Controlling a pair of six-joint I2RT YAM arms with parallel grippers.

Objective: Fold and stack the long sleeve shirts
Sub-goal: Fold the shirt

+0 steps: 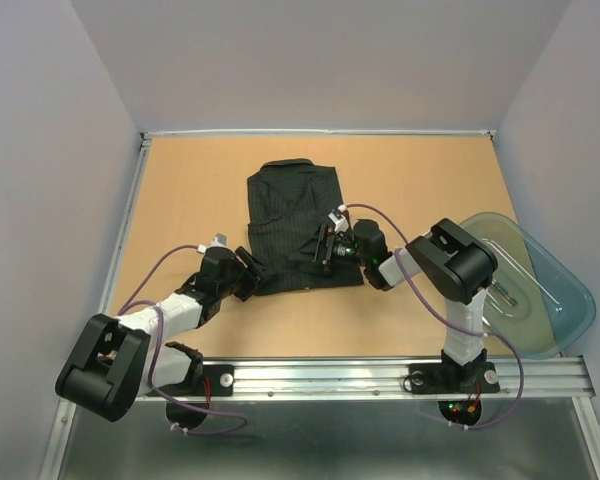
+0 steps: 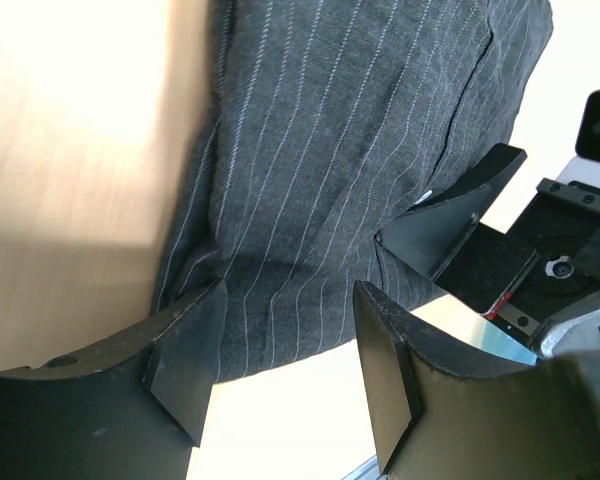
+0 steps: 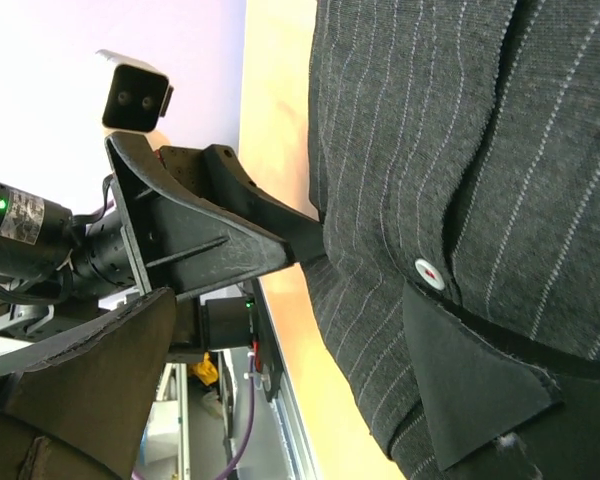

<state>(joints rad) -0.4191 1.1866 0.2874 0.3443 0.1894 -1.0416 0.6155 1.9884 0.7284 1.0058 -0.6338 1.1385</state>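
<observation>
While both arms reach in from the bottom edge, the left gripper (image 1: 252,277), jaws apart, straddles the lower-left hem of the folded long sleeve shirt (image 1: 290,200) at mid-frame. The right gripper (image 1: 316,250), jaws wide, overlies its lower right. A clear tub (image 1: 540,290) sits far right.

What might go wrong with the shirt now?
The left gripper and right gripper sit close together at the near hem of the shirt, so they might bump. The left gripper's open jaws straddle that hem; closing might pinch only the top layer and pull the fold apart.
</observation>
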